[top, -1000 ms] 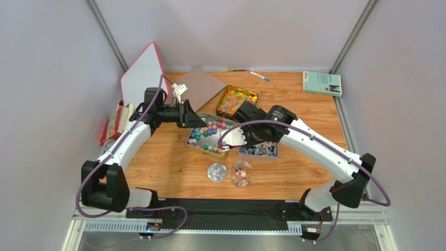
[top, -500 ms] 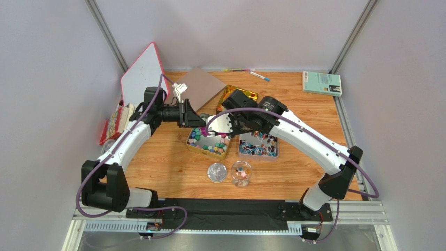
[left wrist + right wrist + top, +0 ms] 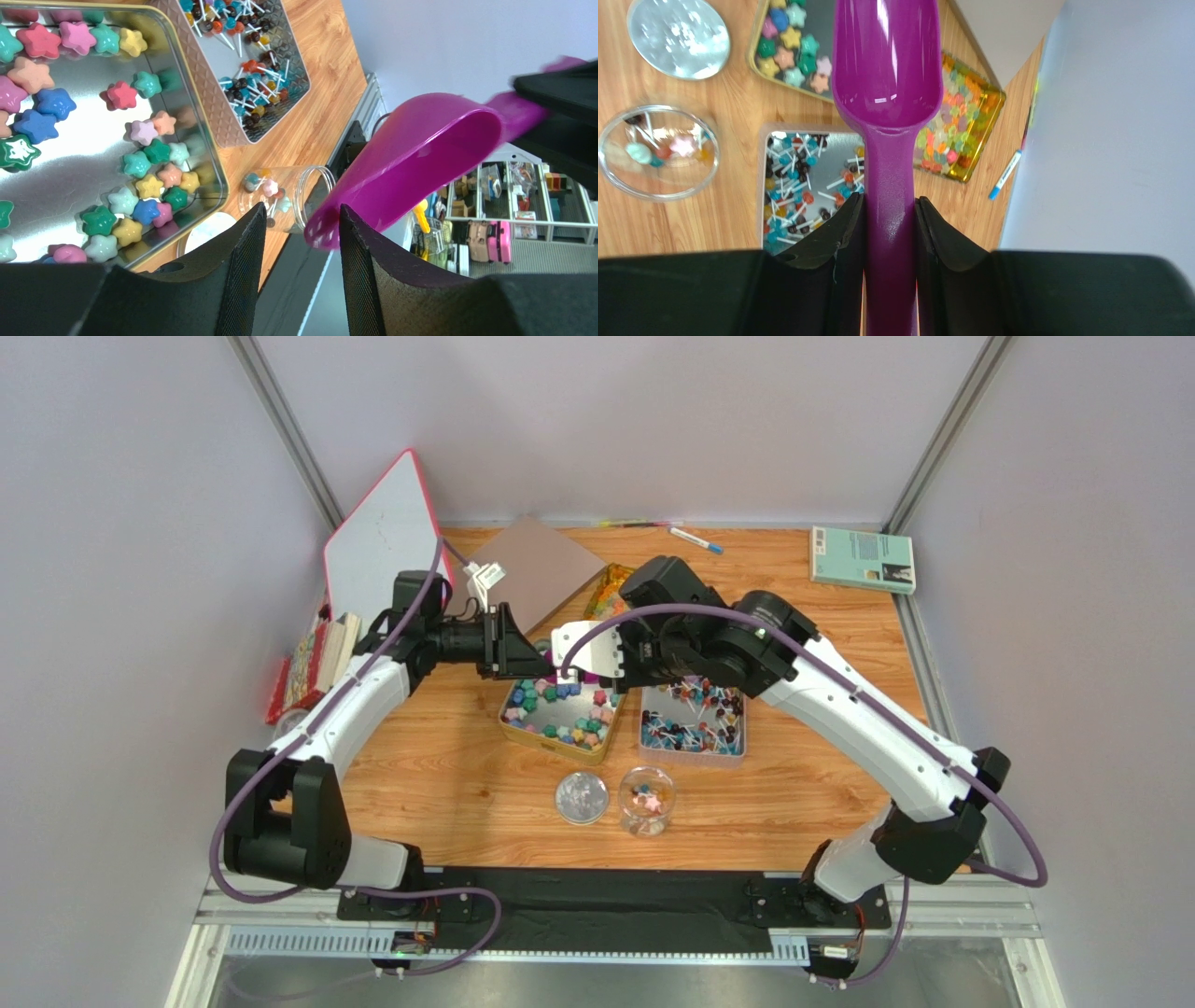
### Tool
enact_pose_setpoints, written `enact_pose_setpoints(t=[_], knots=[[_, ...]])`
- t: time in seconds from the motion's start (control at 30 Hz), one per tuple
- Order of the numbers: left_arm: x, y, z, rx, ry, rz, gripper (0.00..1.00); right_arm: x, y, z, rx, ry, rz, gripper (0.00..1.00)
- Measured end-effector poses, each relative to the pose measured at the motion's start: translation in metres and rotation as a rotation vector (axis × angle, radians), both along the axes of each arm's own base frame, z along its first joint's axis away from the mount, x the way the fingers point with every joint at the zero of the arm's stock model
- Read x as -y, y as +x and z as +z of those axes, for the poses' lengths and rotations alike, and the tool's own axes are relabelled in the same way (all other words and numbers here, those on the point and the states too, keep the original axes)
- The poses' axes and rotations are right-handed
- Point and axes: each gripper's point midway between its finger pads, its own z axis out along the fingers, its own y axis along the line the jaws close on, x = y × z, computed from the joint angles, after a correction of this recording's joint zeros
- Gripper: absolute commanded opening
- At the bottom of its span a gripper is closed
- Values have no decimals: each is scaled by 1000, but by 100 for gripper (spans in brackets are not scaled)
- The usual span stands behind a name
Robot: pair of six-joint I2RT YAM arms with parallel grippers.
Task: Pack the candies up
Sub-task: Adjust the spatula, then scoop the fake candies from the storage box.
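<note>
Pastel star candies (image 3: 36,124) lie in a silver tin (image 3: 210,168). Beside it is a tin of lollipop candies (image 3: 246,70), and a gold tin (image 3: 976,150) holds glossy orange-yellow candies (image 3: 952,115). A glass jar (image 3: 657,150) near the front edge holds a few candies, with its lid (image 3: 678,28) lying next to it. My right gripper (image 3: 889,210) is shut on the handle of the purple scoop (image 3: 887,63), which is empty and held tilted lip-down above the star tin. My left gripper (image 3: 302,234) is open, and the scoop's lip (image 3: 323,234) is just beyond its fingertips.
A whiteboard (image 3: 382,532) leans at the back left beside a brown card (image 3: 540,567). A teal book (image 3: 861,557) and a pen (image 3: 694,541) lie at the back. Small packets (image 3: 312,665) sit at the left edge.
My right arm has swung the scoop left and away, from beside the lollipop tin to in front of the left gripper. The left gripper has stayed almost still.
</note>
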Motion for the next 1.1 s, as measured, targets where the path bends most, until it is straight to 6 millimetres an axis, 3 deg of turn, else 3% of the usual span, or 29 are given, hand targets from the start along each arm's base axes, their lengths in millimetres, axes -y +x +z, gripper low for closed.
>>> enact_pose_setpoints(t=[0.17,0.4,0.57,0.7,0.77,0.87,1.03,1.1], knots=[[0,3,-7,-16,9,5,49,-9,-11,19,-22,104,30,0],[-7,9,-3,14,57,25,50,-13,-8,14,-53,117,33,0],[-41,28,33,241,209,129,51,-7,10,3,-54,80,7,0],[-70,11,70,452,321,234,51,2,32,-19,-69,12,-17,0],[-74,2,75,479,342,251,51,3,42,-34,-88,-25,-25,0],[-80,-11,54,424,380,266,50,2,56,-61,-115,-101,-20,0],[-87,-36,-27,134,456,256,48,6,67,-104,-165,-245,-1,0],[-88,-46,-47,42,466,258,48,10,69,-113,-171,-286,3,0]])
